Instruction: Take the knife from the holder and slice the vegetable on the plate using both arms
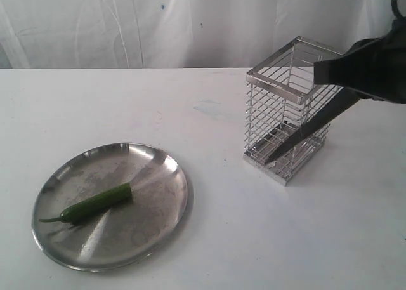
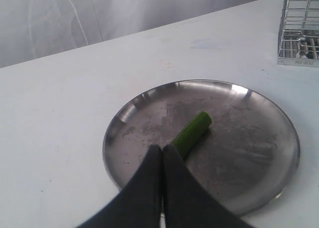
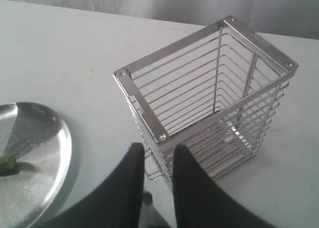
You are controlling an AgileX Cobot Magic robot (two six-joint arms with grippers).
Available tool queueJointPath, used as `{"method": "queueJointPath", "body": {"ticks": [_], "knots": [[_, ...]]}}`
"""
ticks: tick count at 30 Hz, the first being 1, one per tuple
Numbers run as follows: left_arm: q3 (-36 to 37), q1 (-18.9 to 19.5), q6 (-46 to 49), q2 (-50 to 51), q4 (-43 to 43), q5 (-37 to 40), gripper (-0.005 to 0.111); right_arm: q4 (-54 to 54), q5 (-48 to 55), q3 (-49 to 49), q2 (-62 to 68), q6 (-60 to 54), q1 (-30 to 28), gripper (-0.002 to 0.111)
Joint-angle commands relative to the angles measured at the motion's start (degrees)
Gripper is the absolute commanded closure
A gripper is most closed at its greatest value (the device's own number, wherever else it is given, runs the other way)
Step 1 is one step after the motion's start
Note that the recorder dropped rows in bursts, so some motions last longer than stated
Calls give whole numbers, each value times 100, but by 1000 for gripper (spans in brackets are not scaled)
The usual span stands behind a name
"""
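Plate [image 1: 166,204] with vegetable [image 1: 95,204] nearest; right arm's jaws clamping knife [image 1: 304,130] beside holder [image 1: 287,117].

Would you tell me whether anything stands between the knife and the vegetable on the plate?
Nothing visible: only table surface lies between the knife, held beside the holder, and the vegetable on the plate.

White table [image 1: 254,239], pale curtain [image 1: 127,23] behind.

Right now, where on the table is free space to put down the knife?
Bare tabletop lies between the plate and the holder, and along the near edge. Behind the plate is bare too. Crowded: around the holder, where the right end effector holds the knife.
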Motion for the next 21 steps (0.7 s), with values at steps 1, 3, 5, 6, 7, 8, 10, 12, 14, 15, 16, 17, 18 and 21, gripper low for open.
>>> {"method": "queueJointPath", "body": {"ticks": [1, 3, 5, 6, 7, 8, 10, 12, 14, 15, 16, 17, 18, 21], "knots": [[23, -20, -30, -28, -7, 7, 107, -58, 166, -49, -235, 331, -64, 108], [23, -20, -30, -28, -7, 7, 107, -58, 343, -49, -393, 603, -64, 108], [23, -20, -30, -28, -7, 7, 107, -58, 376, -49, -515, 631, -64, 108], [23, -20, -30, -28, -7, 7, 107, -58, 376, -49, -571, 718, -64, 108], [23, -20, -30, -28, -7, 7, 107, -58, 376, -49, -597, 739, -64, 108], [23, -20, -30, -28, -7, 7, 107, -58, 376, -49, -597, 766, -64, 108], [23, -20, -30, -28, -7, 7, 107, 14, 376, -49, -597, 972, -64, 108], [23, -20, -30, -28, -7, 7, 107, 333, 322, -49, -597, 1117, -64, 108], [23, -20, -30, -28, -7, 7, 107, 831, 220, -49, -597, 1117, -64, 108], [23, -20, -30, -28, -7, 7, 107, 1145, 176, -49, -597, 1117, -64, 108], [23, -20, -30, -28, -7, 7, 107, 1304, 154, -49, -597, 1117, -64, 108], [23, -20, -30, -28, -7, 7, 107, 1606, 48, -15, -597, 1117, -64, 108], [23, -20, -30, -28, -7, 7, 107, 1765, -27, 11, -597, 1117, -64, 108], [23, -20, -30, -28, -7, 7, 107, 2360, -437, 201, -597, 1117, -49, 108]]}}
